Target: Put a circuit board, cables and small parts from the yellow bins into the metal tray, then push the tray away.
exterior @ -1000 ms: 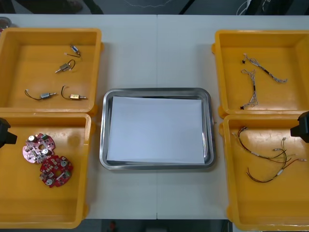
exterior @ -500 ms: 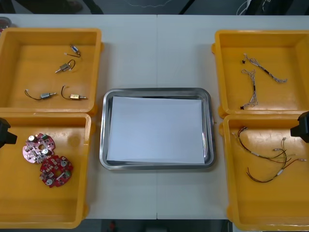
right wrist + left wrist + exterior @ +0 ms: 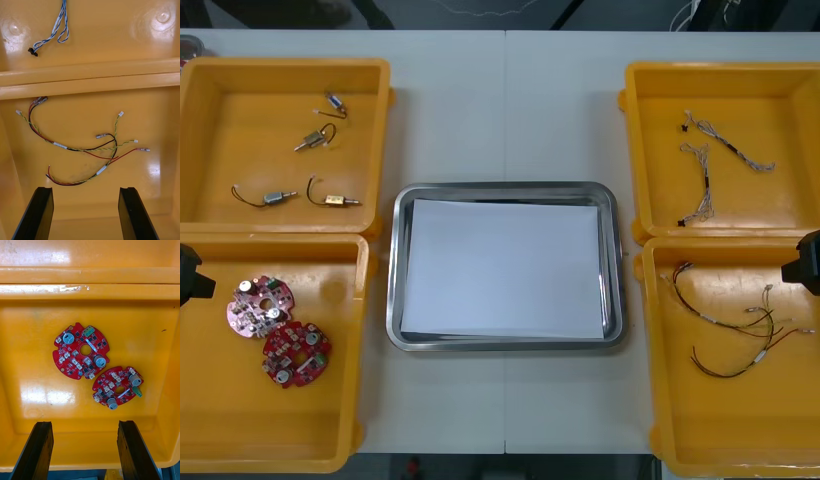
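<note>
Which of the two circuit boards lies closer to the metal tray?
The board nearer the robot; the other board sits farther back and farther from the metal tray.

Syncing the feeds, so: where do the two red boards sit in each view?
Front view: boards in the near left bin, in its far half.
Left wrist view: boards on the bin floor beyond the open left gripper.
Right wrist view: not in it; cables lie there.
Shared landmark: the rims where the two left bins meet, just beyond the boards.
</note>
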